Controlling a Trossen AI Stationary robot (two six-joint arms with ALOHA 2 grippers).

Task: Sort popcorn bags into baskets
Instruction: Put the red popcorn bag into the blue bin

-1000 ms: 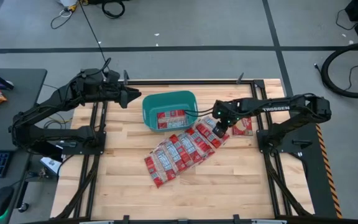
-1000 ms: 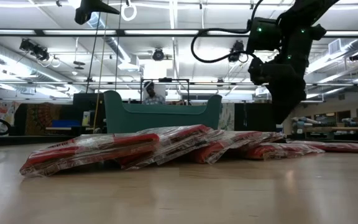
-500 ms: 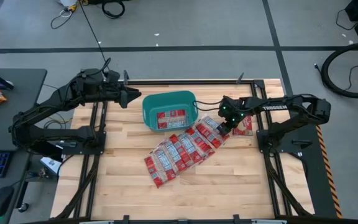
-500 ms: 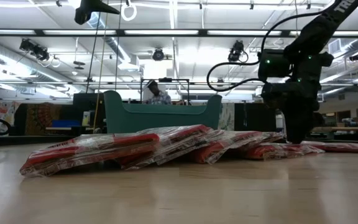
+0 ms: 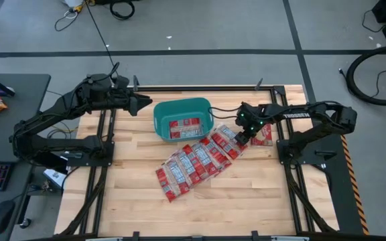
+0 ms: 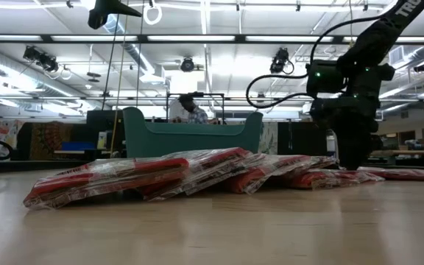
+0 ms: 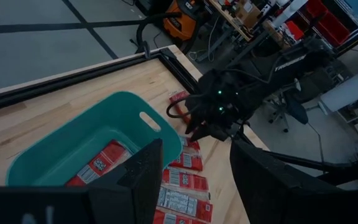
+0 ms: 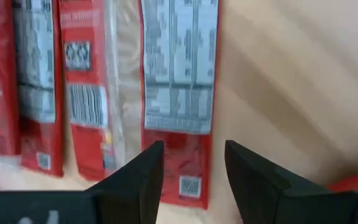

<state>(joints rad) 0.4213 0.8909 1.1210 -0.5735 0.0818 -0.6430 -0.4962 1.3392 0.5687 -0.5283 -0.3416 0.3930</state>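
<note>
One popcorn bag (image 8: pixel 178 81) lies under the open right hand (image 8: pixel 193 163).

Robotics lab or workshop. Wooden table (image 5: pixel 246 187) in a metal frame on a grey floor with loose cables (image 5: pixel 374 70). Ceiling strip lights (image 6: pixel 197 38), workbenches, and a person (image 6: pixel 190 109) seated in the background hall.

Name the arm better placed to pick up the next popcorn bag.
Right. The right gripper hangs open directly over the end popcorn bag of the row, while the left gripper waits beside the teal tub, away from the loose bags.
</note>
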